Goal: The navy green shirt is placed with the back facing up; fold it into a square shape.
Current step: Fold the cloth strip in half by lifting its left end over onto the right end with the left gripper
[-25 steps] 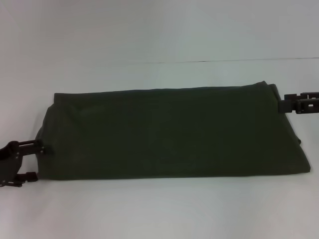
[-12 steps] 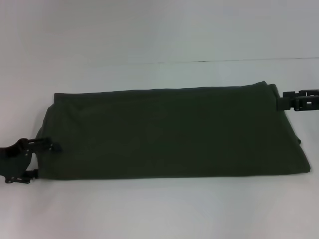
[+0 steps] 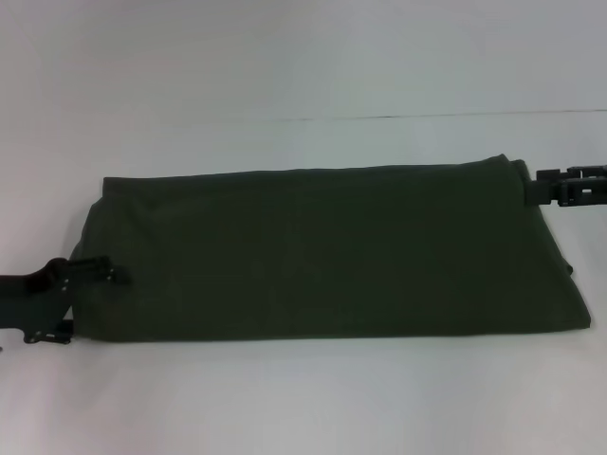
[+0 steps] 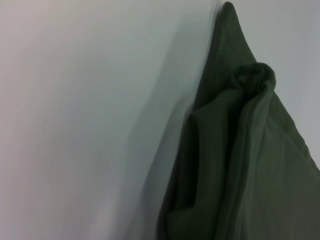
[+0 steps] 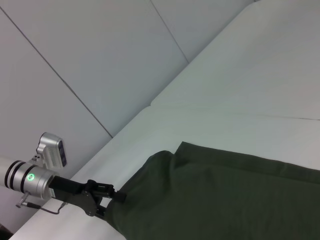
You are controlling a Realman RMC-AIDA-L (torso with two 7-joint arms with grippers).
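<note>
The navy green shirt (image 3: 322, 251) lies on the white table (image 3: 303, 398) as a long soft band, plain matte cotton, edges rumpled. At its left end the left gripper (image 3: 90, 301) straddles the hem, jaws apart. At its far right corner the right gripper (image 3: 545, 187) touches cloth; its grip I cannot tell.

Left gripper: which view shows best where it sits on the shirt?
Head view: the left gripper straddles the near-left edge of the navy green shirt, one finger on top. The right wrist view shows it far off at that edge. The left wrist view shows only bunched shirt, no fingers.
</note>
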